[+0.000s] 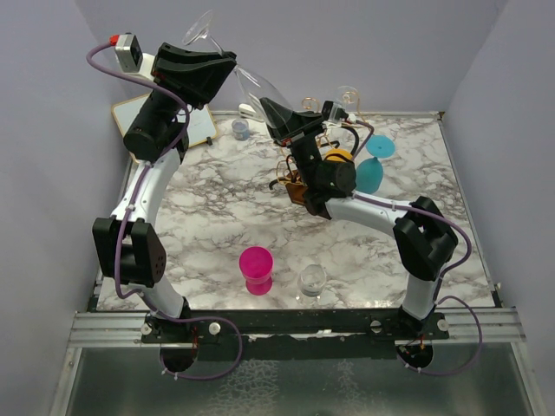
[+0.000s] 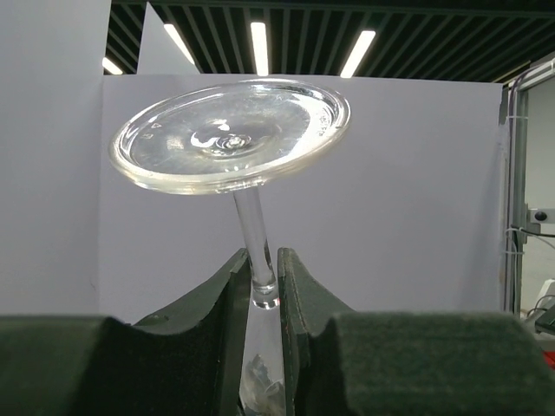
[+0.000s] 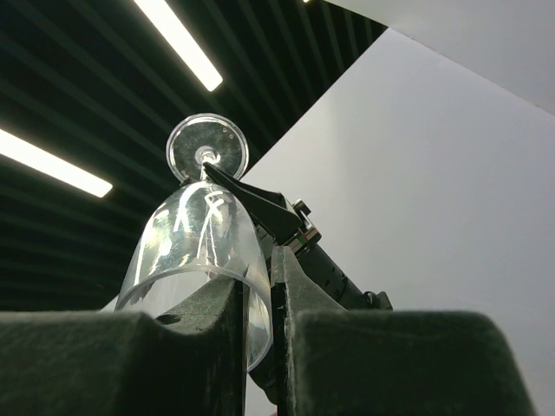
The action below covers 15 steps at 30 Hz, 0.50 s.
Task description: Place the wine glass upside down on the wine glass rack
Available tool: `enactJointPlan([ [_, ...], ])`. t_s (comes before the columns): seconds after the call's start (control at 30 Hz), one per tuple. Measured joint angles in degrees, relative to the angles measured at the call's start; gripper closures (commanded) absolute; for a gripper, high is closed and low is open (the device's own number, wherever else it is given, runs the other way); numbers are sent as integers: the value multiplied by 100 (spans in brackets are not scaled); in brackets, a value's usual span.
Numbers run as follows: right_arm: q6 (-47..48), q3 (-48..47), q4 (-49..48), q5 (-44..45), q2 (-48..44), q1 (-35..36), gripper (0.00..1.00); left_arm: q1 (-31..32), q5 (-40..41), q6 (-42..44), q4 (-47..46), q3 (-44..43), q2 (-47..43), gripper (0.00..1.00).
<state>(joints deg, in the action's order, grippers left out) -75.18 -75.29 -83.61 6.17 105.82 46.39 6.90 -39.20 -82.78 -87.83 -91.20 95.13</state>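
Observation:
The clear wine glass point(image 1: 256, 85) hangs high over the back of the table, tilted, with its foot point(image 2: 230, 134) up and to the left. My left gripper point(image 1: 230, 62) is part open around the stem point(image 2: 251, 230) where it meets the bowl, seen in the left wrist view between the jaws point(image 2: 263, 256). My right gripper point(image 1: 264, 104) is shut on the bowl's rim point(image 3: 195, 238), one finger inside the bowl and one outside point(image 3: 256, 282). The gold wire wine glass rack point(image 1: 290, 173) stands on its brown base below, largely hidden behind the right arm.
A teal glass point(image 1: 371, 169) and an orange object point(image 1: 338, 156) lie beside the rack. A pink cup point(image 1: 257, 269) and a small clear glass point(image 1: 311, 279) stand near the front. A white board point(image 1: 201, 126) and a small jar point(image 1: 240, 130) sit at the back left.

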Motion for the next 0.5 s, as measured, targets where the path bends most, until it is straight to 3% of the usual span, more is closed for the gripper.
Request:
enactJointPlan([
  [0.17,0,-20,0,-11,2,0,99,31,9,17,0,0,4,79],
  [0.43,4,-42,0,-7,2,-2,99,61,7,28,-2,0,4,68],
  [0.5,2,-48,0,-2,2,-2,99,76,-2,31,-2,0,4,70],
])
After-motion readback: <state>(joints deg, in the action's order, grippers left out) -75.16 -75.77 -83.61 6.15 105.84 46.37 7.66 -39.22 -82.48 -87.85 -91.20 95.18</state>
